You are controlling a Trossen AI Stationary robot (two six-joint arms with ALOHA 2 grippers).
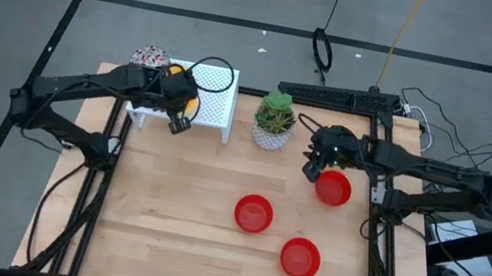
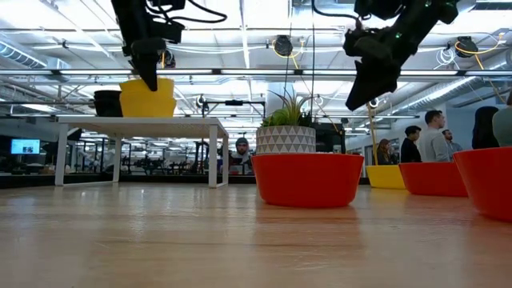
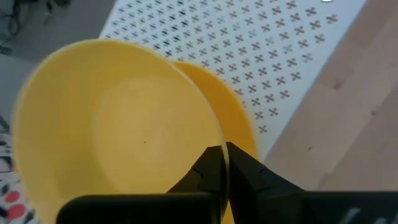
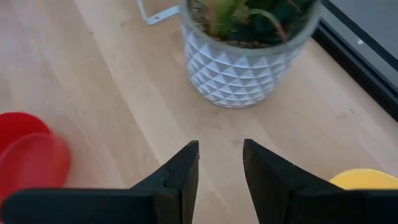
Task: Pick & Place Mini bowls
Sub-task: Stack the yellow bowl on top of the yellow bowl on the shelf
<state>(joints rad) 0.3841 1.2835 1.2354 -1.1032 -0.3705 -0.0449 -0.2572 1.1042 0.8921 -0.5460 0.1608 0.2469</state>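
Observation:
My left gripper [image 3: 225, 163] is shut on a yellow mini bowl [image 3: 112, 130] above the white perforated shelf [image 1: 212, 102] at the table's far left. A second yellow bowl [image 3: 233, 115] sits right under the first one. Beside them stands a patterned bowl [image 1: 150, 58]. Three red bowls [image 1: 253, 212] [image 1: 300, 257] [image 1: 333, 187] rest on the wooden table. My right gripper [image 4: 221, 162] hangs open over bare wood between the far red bowl and the plant pot [image 4: 245, 62], touching nothing. Another yellow bowl [image 4: 367, 180] lies near it. My left gripper pinches the yellow bowl's rim [image 3: 222, 140], one finger inside the bowl and one outside. The fingers come slanting down from above. The bowl stands upright in the lower yellow bowl on the shelf [image 2: 148, 98]; whether it rests in it or is lifted, I cannot tell.
The white pot with a green plant [image 1: 274, 121] stands at the far middle of the table, between the two arms. The shelf's legs [image 2: 214, 156] stand on the table. People stand in the room beyond the table [image 2: 436, 136]. Cables lie past the far edge [image 1: 323, 45].

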